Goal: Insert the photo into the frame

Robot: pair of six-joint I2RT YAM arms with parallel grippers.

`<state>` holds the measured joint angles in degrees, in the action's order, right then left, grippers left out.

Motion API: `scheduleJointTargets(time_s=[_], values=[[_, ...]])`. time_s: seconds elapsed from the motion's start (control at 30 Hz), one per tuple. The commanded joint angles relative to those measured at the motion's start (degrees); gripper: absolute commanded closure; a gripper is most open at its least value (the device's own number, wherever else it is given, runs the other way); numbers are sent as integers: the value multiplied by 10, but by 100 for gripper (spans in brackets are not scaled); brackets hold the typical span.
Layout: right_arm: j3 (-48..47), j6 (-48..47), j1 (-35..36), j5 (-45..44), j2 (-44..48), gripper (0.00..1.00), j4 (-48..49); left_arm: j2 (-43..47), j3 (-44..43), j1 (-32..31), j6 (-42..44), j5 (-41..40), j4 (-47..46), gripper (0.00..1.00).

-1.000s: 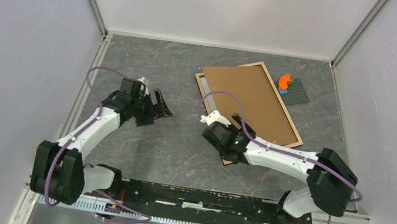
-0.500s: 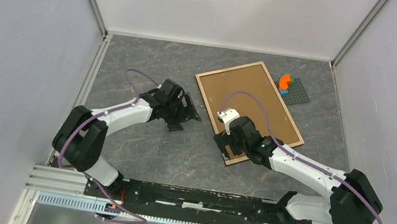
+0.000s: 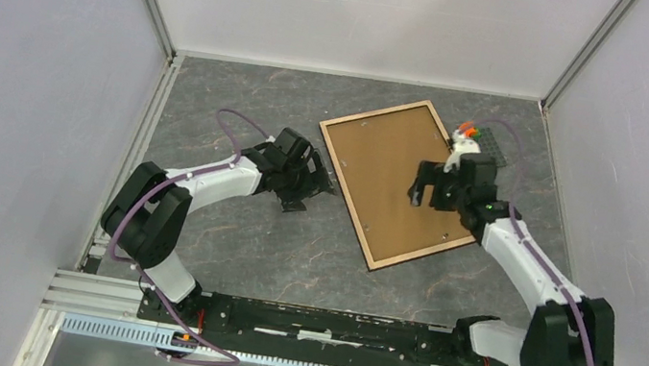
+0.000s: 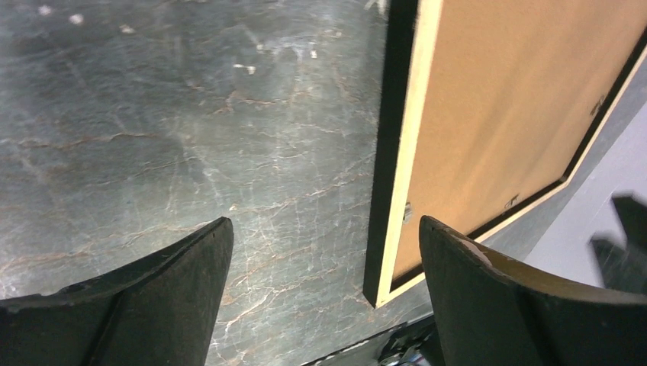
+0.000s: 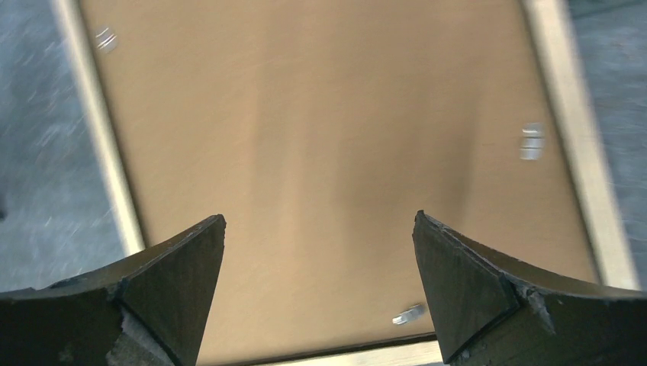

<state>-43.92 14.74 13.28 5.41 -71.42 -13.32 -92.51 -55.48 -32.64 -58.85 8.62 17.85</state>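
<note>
Backing panel (image 3: 389, 178) now sits square inside the frame (image 3: 345, 196), which lies back-up on the desk (image 3: 247, 94). No photo shows; perhaps it lies beneath. Right tool (image 3: 425, 186) has swung over the frame's far right side, released and empty. Left tool (image 3: 311, 193), likewise released, has drawn up beside the left rim.

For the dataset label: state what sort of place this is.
Likely a robotics lab test cell: plain pale walls box in a grey stone-patterned table, the left arm and right arm are bolted to a metal rail at its near edge.
</note>
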Motion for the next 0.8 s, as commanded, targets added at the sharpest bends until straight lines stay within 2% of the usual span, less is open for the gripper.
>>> scheduleJointTargets(time_s=[0.0,0.13,0.37,0.5,0.63,0.77], values=[[-48,-17,-123,59,-78,2,48,-8,-41,-15,99,33,-11,1],[-103,-54,-190,55,-175,2,42,7,-19,-16,127,43,-13,1],[-129,-98,-211,58,-255,2,26,9,-2,-16,188,93,-16,0],[-72,-84,-211,125,-237,6,38,1,-14,-15,213,85,20,0],[17,-43,-185,213,-160,11,66,0,-26,-8,247,50,68,1],[60,-37,-80,168,-84,11,21,11,-26,2,276,5,103,5]])
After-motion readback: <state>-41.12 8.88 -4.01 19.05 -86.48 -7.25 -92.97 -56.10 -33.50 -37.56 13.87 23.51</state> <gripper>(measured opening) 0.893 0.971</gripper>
